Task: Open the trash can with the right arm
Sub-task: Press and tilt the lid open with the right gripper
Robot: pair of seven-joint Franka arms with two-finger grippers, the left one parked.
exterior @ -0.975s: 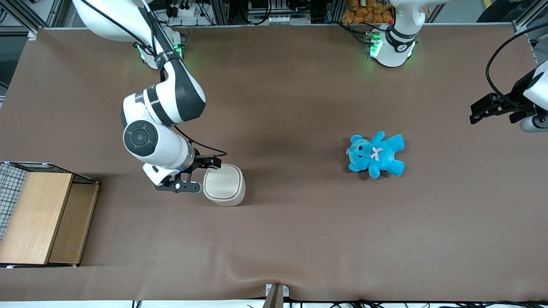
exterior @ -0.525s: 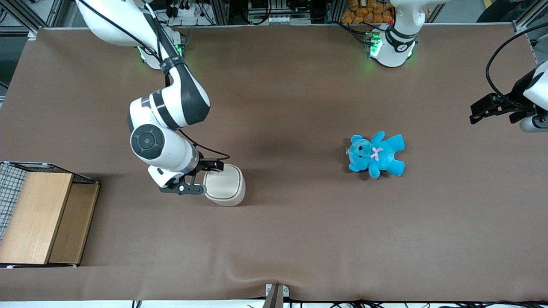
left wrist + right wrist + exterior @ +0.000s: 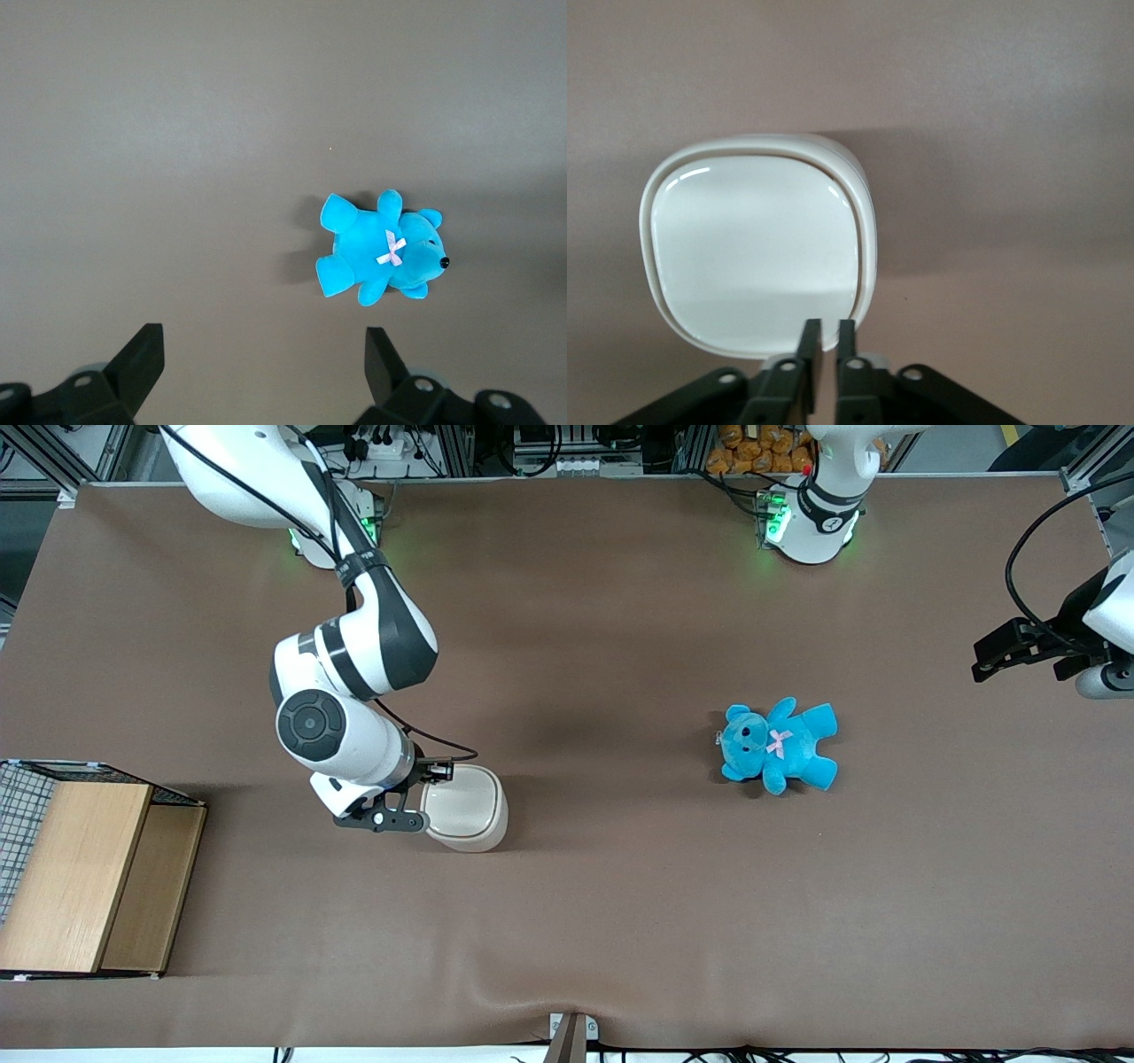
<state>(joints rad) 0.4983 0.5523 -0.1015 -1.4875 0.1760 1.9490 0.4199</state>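
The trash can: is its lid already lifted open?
No. In the right wrist view the trash can has its lid flat and flush inside the rim, with the nearly shut gripper at its edge.

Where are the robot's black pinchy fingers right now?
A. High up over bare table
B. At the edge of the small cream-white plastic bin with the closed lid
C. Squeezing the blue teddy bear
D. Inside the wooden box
B: the right arm's black two-finger gripper sits, fingers nearly together, at the rim of the small cream-white plastic bin, whose smooth lid lies flat and closed.
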